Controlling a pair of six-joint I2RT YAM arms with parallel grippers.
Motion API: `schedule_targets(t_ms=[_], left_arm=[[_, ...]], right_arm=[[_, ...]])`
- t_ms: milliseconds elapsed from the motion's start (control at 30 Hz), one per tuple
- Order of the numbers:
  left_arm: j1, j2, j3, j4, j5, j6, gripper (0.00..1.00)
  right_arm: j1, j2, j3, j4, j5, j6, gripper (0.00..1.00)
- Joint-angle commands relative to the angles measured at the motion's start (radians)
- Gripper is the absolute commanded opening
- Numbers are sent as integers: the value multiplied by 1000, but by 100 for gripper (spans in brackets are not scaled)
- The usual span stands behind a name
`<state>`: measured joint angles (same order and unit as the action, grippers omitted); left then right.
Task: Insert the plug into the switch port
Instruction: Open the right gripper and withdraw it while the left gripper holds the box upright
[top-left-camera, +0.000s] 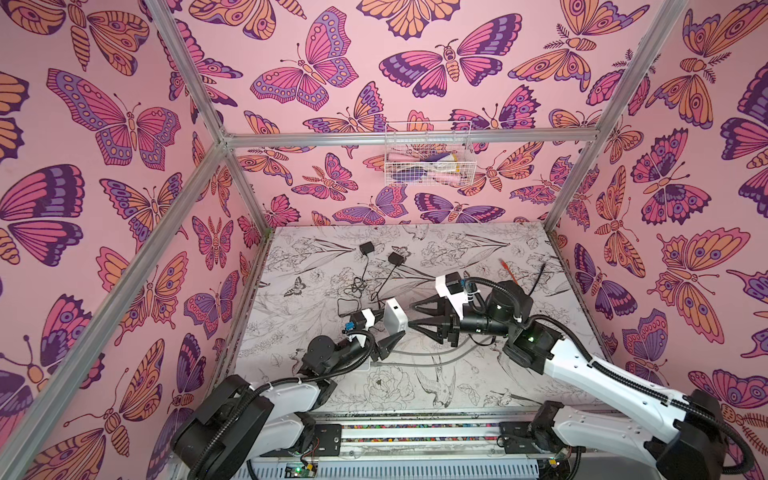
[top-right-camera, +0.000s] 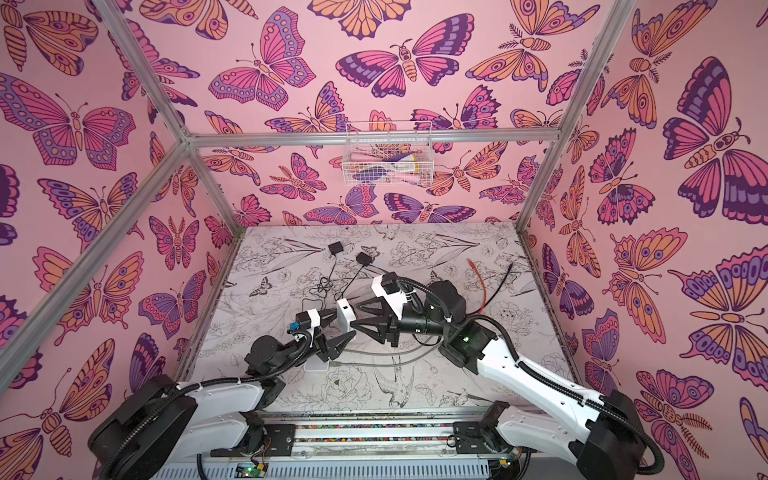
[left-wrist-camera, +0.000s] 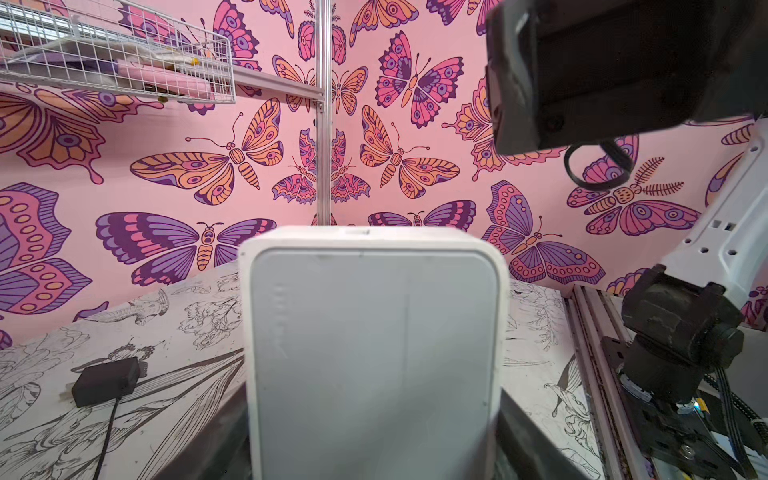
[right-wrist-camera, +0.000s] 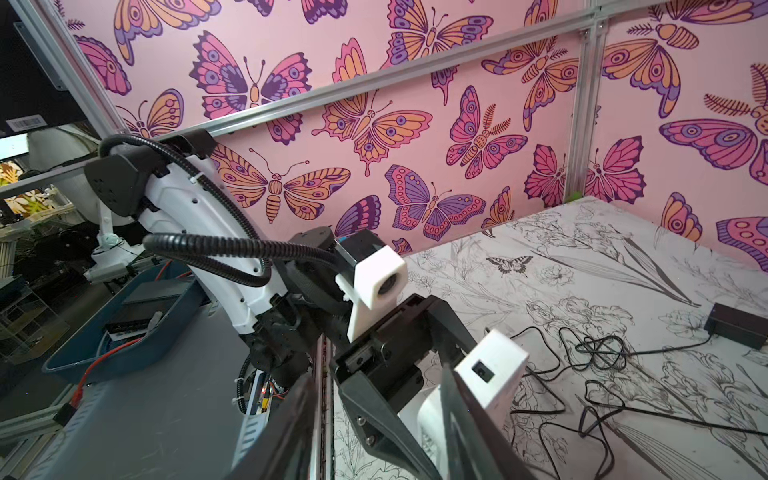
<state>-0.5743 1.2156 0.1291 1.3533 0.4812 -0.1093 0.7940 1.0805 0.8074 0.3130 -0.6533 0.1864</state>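
Observation:
My left gripper (top-left-camera: 392, 323) is shut on the white switch (top-left-camera: 395, 318), holding it above the table by its two long sides. In the left wrist view the switch (left-wrist-camera: 374, 353) fills the middle, with a dark finger (left-wrist-camera: 519, 428) at each side. A small dark port (right-wrist-camera: 482, 371) in the switch's narrow end faces my right gripper (top-left-camera: 412, 316) and has nothing in it. The right gripper is open and empty, its tips right at that end of the switch (right-wrist-camera: 494, 365). I cannot pick out the plug. Thin black cables (right-wrist-camera: 598, 349) run up behind the switch.
Two black power adapters (top-left-camera: 367, 248) (top-left-camera: 397, 257) lie at the back left of the table (top-left-camera: 415, 390), their wires tangled. A grey cable (top-left-camera: 428, 359) lies below the grippers. A red cable (top-left-camera: 510, 272) and a black one (top-left-camera: 540, 274) lie at the back right. A wire basket (top-left-camera: 428, 156) hangs on the back wall.

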Motion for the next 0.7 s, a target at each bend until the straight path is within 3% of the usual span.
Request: schedule_targets(t_ms=[0, 67, 133, 300, 333, 367, 433, 500, 600, 667], left_arm=[[6, 8, -15, 73, 2, 8, 0], [7, -11, -27, 73, -24, 9, 0], [8, -53, -36, 73, -41, -2, 0], [24, -254, -19, 39, -104, -131, 0], [48, -320, 10, -68, -129, -171, 0], [73, -398, 63, -284, -151, -192, 0], [85, -505, 281, -898, -263, -113, 0], [91, -479, 415, -1197, -391, -52, 0], [116, -401, 487, -1382, -607, -68, 0], [174, -326, 521, -1451, -669, -102, 0]], right_arm=[[7, 4, 59, -74, 39, -29, 49], [11, 2, 59, -107, 97, -42, 49], [10, 2, 54, -175, 227, -70, 49], [11, 41, 61, -284, 436, -97, 49], [11, 64, 76, -307, 452, -96, 49], [10, 86, 90, -325, 459, -94, 49], [11, 127, 120, -358, 473, -81, 48], [10, 156, 133, -360, 497, -62, 48], [11, 187, 149, -354, 542, -37, 48], [10, 228, 187, -379, 525, -28, 48]])
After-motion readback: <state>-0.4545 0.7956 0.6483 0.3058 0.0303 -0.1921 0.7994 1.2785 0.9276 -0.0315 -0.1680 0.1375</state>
